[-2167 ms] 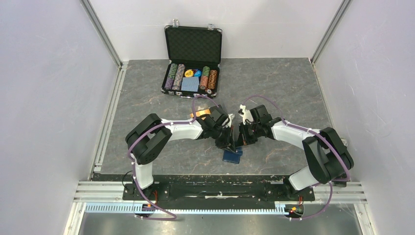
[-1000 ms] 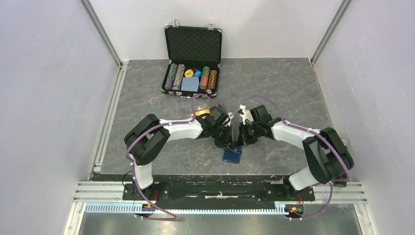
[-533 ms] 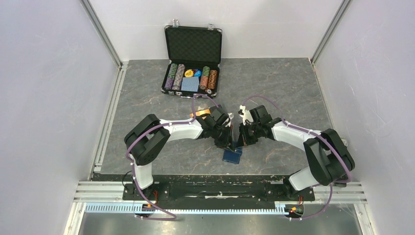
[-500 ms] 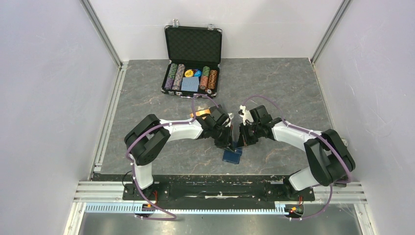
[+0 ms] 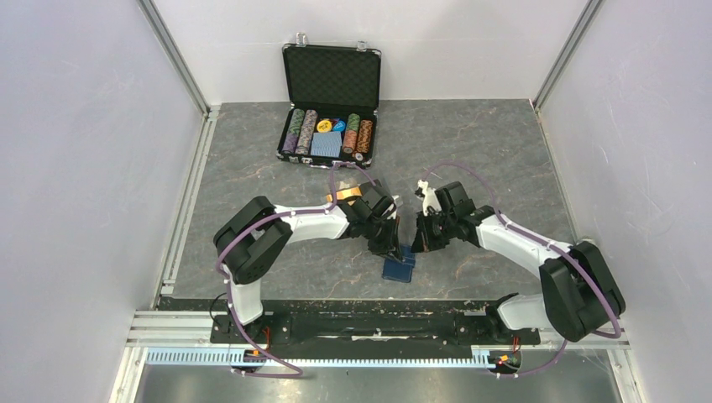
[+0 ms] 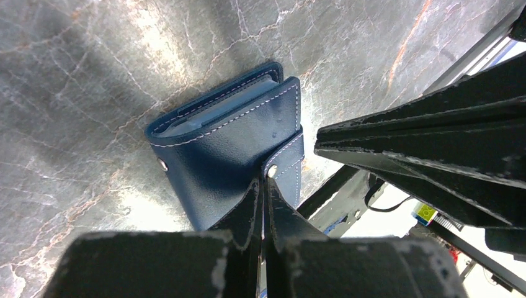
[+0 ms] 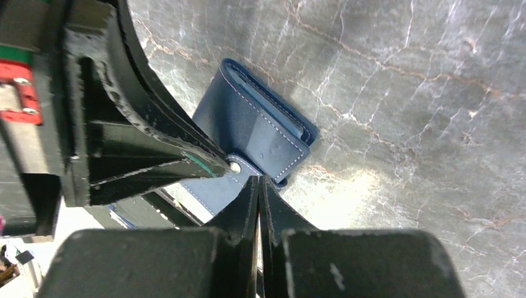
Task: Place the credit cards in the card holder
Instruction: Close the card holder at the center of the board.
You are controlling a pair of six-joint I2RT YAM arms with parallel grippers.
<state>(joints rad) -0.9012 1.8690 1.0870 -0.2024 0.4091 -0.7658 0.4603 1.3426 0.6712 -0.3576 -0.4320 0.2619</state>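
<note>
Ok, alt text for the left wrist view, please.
A folded navy card holder lies on the grey marbled table, with the left gripper, shut, at its snap tab. The right gripper points in from the right.

**Inspector:** Access to the card holder?

**Surveyor:** Obstructed above and on the far side. The left end effector and right end effector, each with its fingers pressed together, converge at the snap tab, close beside each other. The near edge is open.

**Inspector:** Elsewhere?

**Surveyor:** Bare counter either side. An open poker chip case occupies the far edge, well apart.
</note>
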